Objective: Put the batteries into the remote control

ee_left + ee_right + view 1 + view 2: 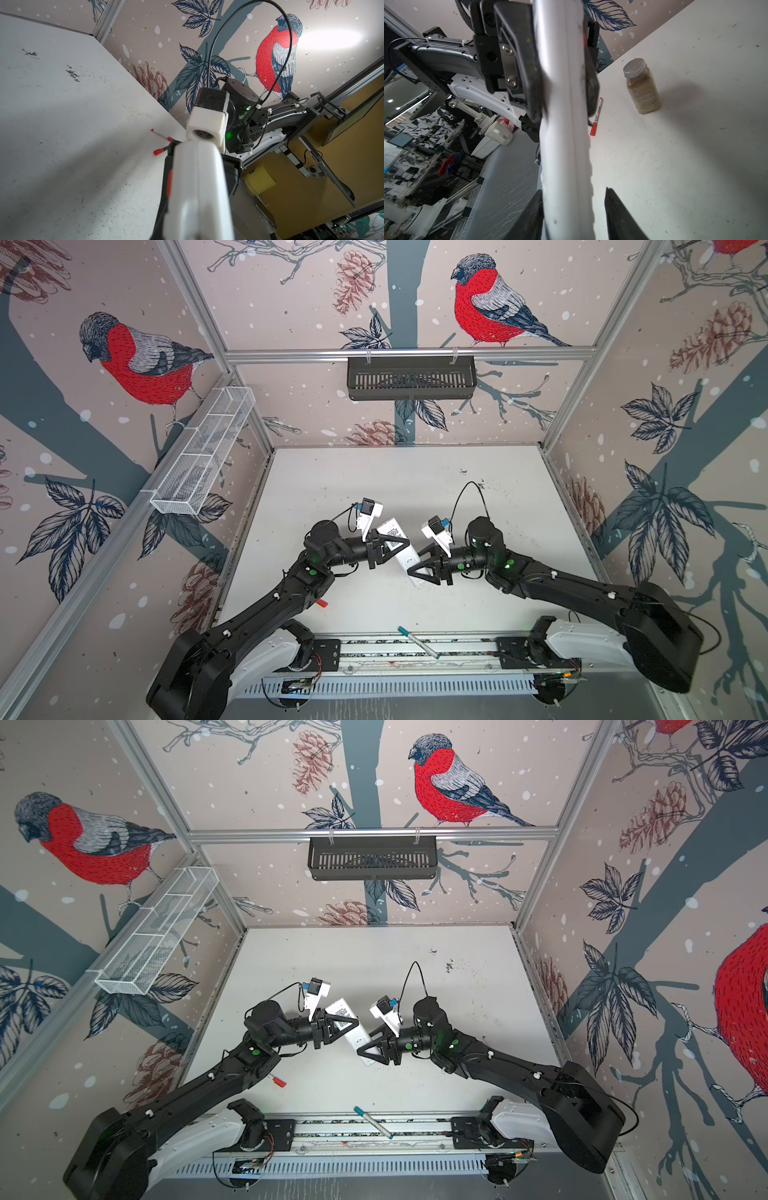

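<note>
Closest to both wrist cameras is the remote control (197, 187), a white bar that fills the lower middle of the left wrist view and runs top to bottom through the centre of the right wrist view. In both top views it sits just below the centre of the frame. It slants from upper left to lower right with its labelled back facing up, and looks lifted off the table (332, 472).

The left gripper (394, 545) is clamped on the remote's upper end. We judge this grip is there to carry the remote and steady it in mid-air. The right gripper (419, 573) meets the lower end from the opposite side. In the right wrist view its fingers (618, 218) straddle the remote. One lies against the white edge and the other has a strip of table showing beside it, so we read those jaws as parted, not clamped. We judge the lower end is being offered to it for work on the battery bay or its cover.

Of the batteries we can make out none for certain. An orange sliver (169, 182) at the remote's edge could be one, but we cannot tell.

Red-capped markers (161, 134) lie on the table, and a spice jar (642, 89) stands in the upper right of the right wrist view. A teal-capped pen (417, 642) lies on the rail (457, 645) at bottom centre. We judge none of these matters to the job.
</note>
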